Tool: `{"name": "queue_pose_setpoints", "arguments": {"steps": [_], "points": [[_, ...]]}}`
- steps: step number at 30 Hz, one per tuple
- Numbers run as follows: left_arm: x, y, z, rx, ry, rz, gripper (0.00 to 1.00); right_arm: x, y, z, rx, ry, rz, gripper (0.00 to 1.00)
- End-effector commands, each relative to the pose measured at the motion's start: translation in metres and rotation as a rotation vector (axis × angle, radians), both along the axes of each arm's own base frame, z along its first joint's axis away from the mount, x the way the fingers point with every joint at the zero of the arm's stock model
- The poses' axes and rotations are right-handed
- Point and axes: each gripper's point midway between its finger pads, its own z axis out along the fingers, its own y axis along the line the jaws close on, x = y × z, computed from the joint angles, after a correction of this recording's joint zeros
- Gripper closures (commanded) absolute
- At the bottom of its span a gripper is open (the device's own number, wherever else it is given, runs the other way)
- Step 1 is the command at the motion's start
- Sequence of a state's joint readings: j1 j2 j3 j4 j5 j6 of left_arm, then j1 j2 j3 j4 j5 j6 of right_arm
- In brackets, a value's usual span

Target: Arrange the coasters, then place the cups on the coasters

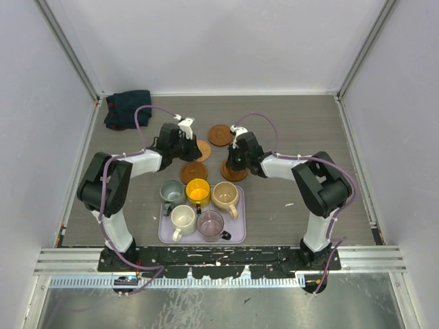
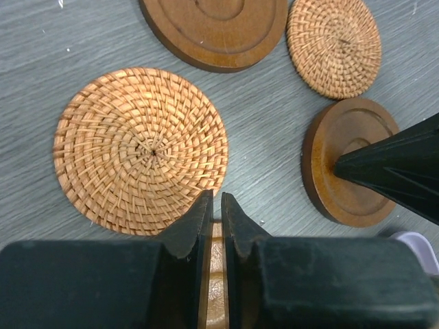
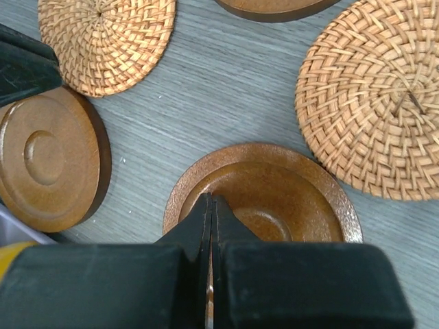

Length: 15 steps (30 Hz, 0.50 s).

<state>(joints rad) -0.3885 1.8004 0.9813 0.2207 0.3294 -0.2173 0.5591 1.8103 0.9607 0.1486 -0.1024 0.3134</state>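
Closest to the lens, my left gripper (image 2: 214,205) is filling the bottom edge of the left wrist view. Its black fingers (image 2: 188,236) are pressing almost together, leaving only a thin slit. A strip of brown wood is showing through that slit, and I cannot tell whether I am pinching it or it is lying underneath. Just above my fingertips, a large woven coaster (image 2: 140,151) is lying flat at left centre. A ringed wooden coaster (image 2: 216,27) is running off the top edge, and a second woven coaster (image 2: 334,44) is sitting at upper right. In the right wrist view, my right gripper (image 3: 209,202) is clenching fully, its fingers (image 3: 233,274) meeting flat and grasping nothing. The tips are hanging over the near rim of a glazed brown coaster (image 3: 274,192) at lower centre; whether they are touching it I cannot tell. A wooden coaster with a round centre (image 3: 48,164) is lying at the left edge. From overhead, all five cups are standing on the lavender tray (image 1: 237,229) at lower centre, none on a coaster. The grey-green cup (image 1: 171,192), yellow cup (image 1: 198,192) and tan cup (image 1: 225,195) are forming the upper row. The cream cup (image 1: 183,218) and mauve cup (image 1: 210,223) are sitting below them.
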Motion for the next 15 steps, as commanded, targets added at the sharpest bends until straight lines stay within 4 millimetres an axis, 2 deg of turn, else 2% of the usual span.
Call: {"name": "queue_pose_setpoints", "arguments": {"steps": [1,8,15], "points": [[0.008,-0.007,0.000,0.011,0.017,-0.021,0.88,0.015,0.011,0.003,0.012,0.007,-0.001,0.99],[0.018,0.001,-0.017,0.086,0.068,0.019,0.87,0.034,0.026,-0.008,-0.002,0.028,0.028,0.99],[0.035,0.014,-0.011,0.147,0.053,0.105,0.88,0.064,0.044,-0.007,-0.017,0.003,0.055,0.99]]}}
